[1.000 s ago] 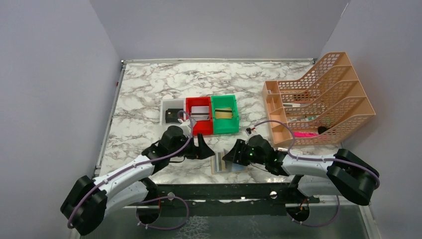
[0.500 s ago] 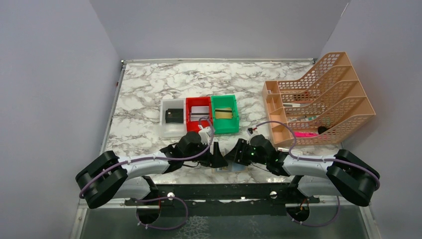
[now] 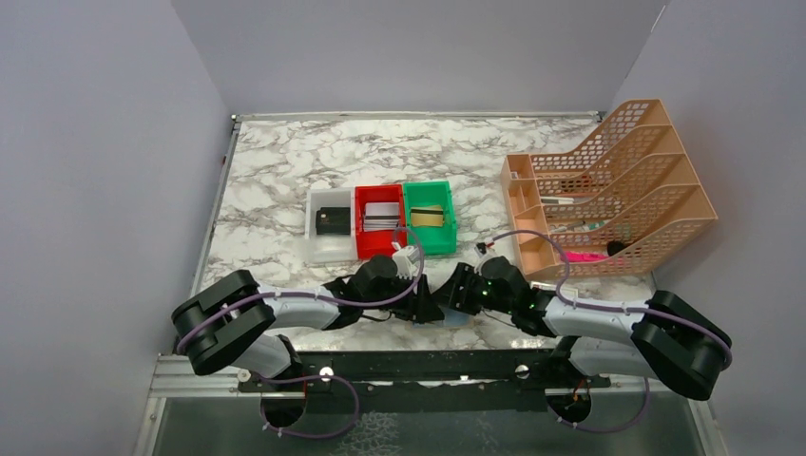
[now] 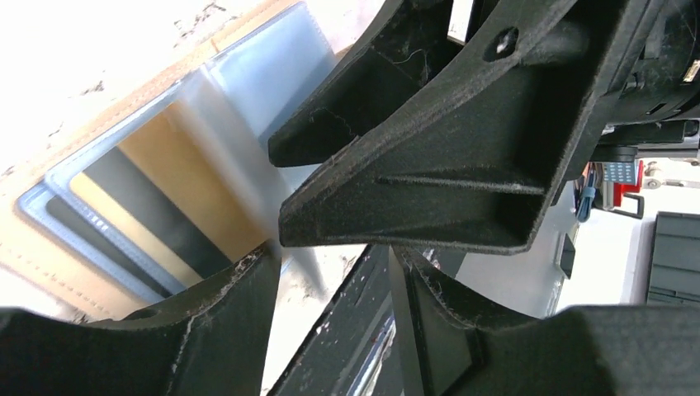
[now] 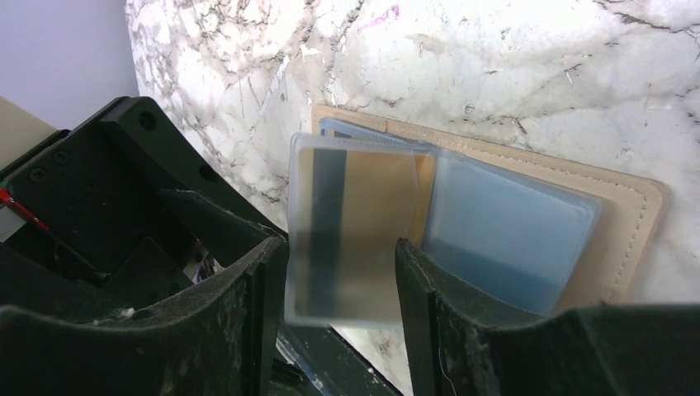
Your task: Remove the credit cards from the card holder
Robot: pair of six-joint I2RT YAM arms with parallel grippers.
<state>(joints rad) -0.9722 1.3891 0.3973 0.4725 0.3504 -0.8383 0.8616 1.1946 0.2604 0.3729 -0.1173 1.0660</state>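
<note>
The left end effector (image 4: 334,256) is released, its fingers apart, just beside the tan card holder (image 5: 627,239), which lies open on the tabletop (image 3: 276,180) near its front edge. The right end effector (image 5: 340,247) has its fingers open around a raised clear sleeve (image 5: 355,305) holding a gold credit card (image 5: 371,198).

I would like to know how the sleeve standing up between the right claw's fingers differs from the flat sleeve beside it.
Pose: the upright sleeve tilts up off the card holder, while the flat sleeve lies on it. Contents: the upright sleeve shows a gold card with a dark stripe; the flat sleeve looks bluish, no card discernible. Both are clear plastic with rounded corners.
</note>
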